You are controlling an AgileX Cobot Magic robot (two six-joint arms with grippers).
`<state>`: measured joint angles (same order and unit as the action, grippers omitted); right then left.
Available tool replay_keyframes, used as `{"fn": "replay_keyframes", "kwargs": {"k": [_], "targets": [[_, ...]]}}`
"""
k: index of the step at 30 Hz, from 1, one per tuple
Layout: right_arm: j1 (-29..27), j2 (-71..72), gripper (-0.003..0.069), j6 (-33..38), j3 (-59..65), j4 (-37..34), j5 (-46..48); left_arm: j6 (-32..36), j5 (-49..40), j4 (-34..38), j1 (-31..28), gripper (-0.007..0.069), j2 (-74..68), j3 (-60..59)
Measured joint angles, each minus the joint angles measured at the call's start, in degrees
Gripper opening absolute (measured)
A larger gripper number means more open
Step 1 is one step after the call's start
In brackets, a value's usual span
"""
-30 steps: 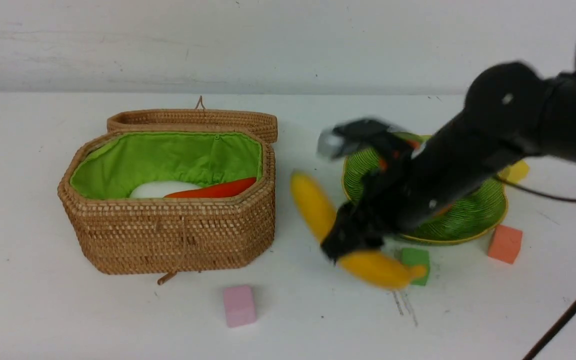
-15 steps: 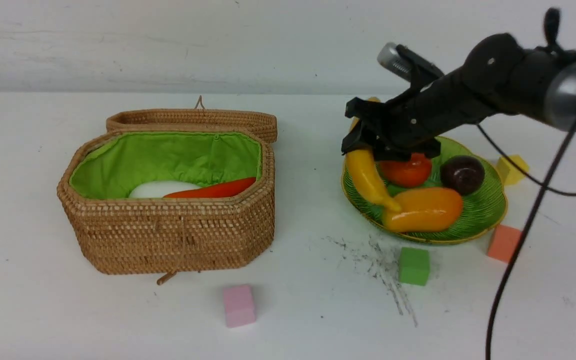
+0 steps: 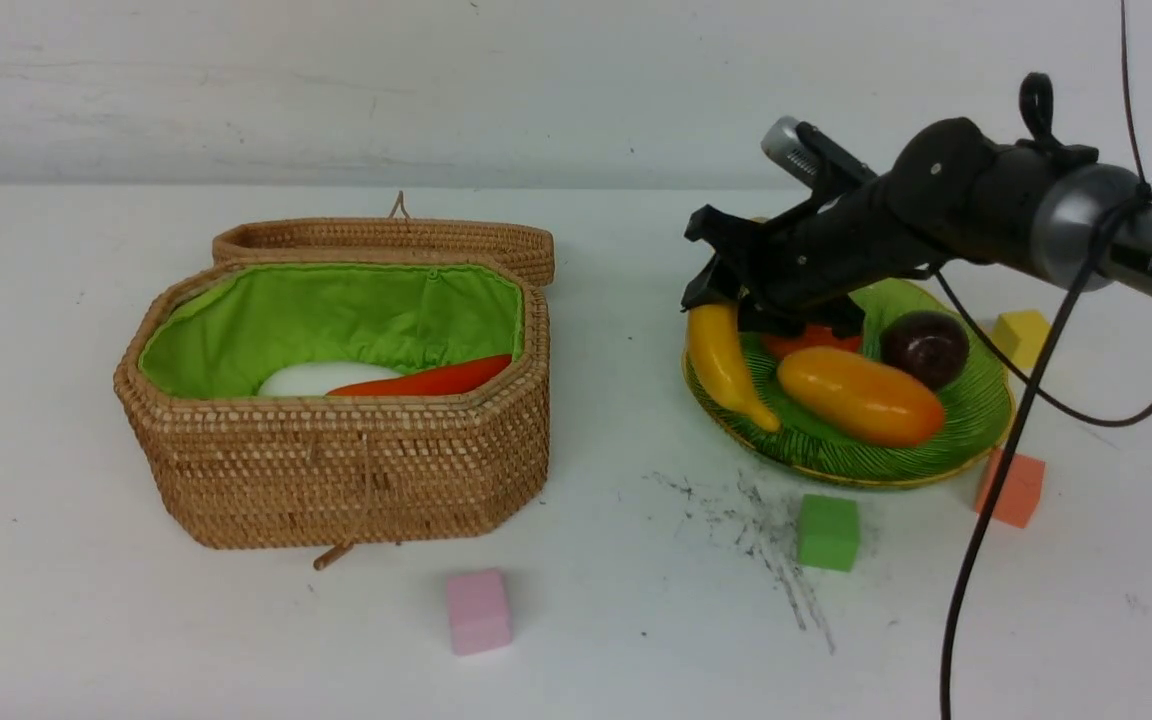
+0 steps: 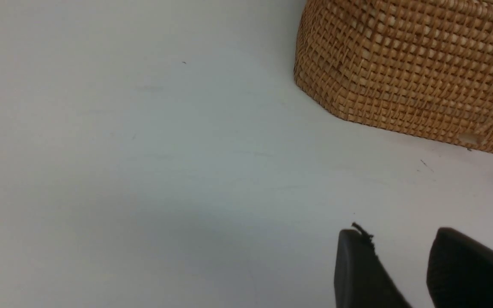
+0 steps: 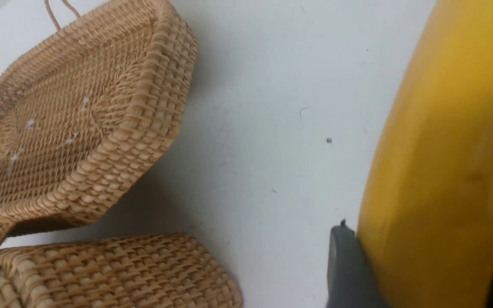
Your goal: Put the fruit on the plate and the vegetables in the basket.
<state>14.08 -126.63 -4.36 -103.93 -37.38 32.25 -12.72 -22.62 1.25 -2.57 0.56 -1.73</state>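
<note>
Right wrist view: right gripper (image 3: 726,300) jaws sit partly spread around the banana's (image 3: 726,365) far end, one pad touching it; firm pinch or loosening, cannot tell. Banana lies on the plate (image 3: 976,420) left side, beside the mango (image 3: 861,395). Best: open fully, lift straight up, don't drag it. Left gripper (image 4: 400,267) part spread, empty, near the basket (image 3: 336,460).

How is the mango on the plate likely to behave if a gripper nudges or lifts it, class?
The mango looks smooth and glossy, so it may slip between fingers. Its rounded oval body could roll across the ribbed plate. It lies near the banana and mangosteen, so a push would probably shift them.
</note>
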Motion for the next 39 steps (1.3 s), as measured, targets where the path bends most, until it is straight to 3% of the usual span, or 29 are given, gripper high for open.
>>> {"fn": "replay_keyframes", "kwargs": {"k": [11,18,22,24,28,33,39], "targets": [[0.00,0.50,0.0554,0.00,0.00,4.18,1.03,0.00,0.00,0.00,0.00,0.0239,0.00,0.00],[0.00,5.76,0.0566,0.58,0.00,8.87,1.37,0.00,0.00,0.00,0.00,0.0239,0.00,-0.05],[0.00,12.80,0.0546,6.55,0.00,12.50,4.73,0.00,0.00,0.00,0.00,0.0239,0.00,-0.05],[-0.14,18.19,0.0496,10.57,0.00,13.62,8.39,0.00,0.00,0.00,0.00,0.0239,0.00,-0.05],[-0.57,28.47,0.0329,15.47,-0.12,14.21,14.39,0.00,0.00,0.00,0.00,0.0239,0.00,-0.05],[-0.67,40.97,0.0031,18.56,0.36,16.49,20.50,0.00,0.00,0.00,0.00,0.0239,0.00,-0.05],[-0.67,54.98,-0.0008,18.69,13.21,18.00,19.67,0.00,0.00,0.00,0.00,0.0239,0.00,-0.05]]}}
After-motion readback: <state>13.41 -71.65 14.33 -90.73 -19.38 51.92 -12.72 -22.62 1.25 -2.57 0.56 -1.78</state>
